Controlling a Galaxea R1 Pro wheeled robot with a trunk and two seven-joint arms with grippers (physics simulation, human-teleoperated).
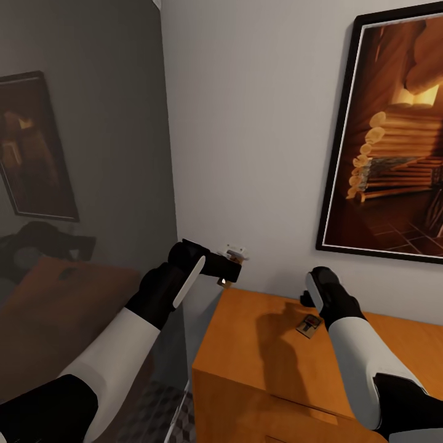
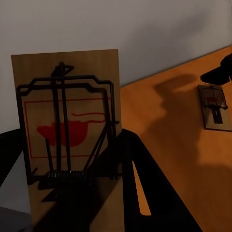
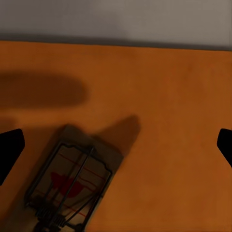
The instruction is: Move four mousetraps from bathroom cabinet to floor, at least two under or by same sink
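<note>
Left gripper (image 1: pixel 229 271): raised off the far-left corner of the cabinet (image 1: pixel 258 351), black fingers pinching a mousetrap (image 2: pixel 72 140). In the left wrist view this held trap is a flat rectangular wooden board, pale brown with visible grain, carrying a dark wire frame, a coiled spring at one end and a red printed mouse figure inside a red outline. It stands clear of the cabinet top, with the plain grey-white wall behind it.

Right gripper (image 1: pixel 307 301): positioned above the cabinet top, fingers spread wide; in the right wrist view the two black fingertips (image 3: pixel 9 150) sit at opposite edges of the frame with nothing between them.

Second mousetrap (image 1: pixel 309 325): lying flat on the cabinet top, just beside the right gripper and within its shadow. Same make: wooden board, dark wire, red print.

Cabinet: orange-brown, smooth matte surface, flat top with square edges, set against the wall.

Wall: a framed picture (image 1: pixel 387 135) in a dark frame with warm brown tones hangs above the cabinet. A grey reflective panel (image 1: pixel 80 154) stands to the left. A patch of cube-patterned floor tile (image 1: pixel 157 412) is visible beside the cabinet base.
</note>
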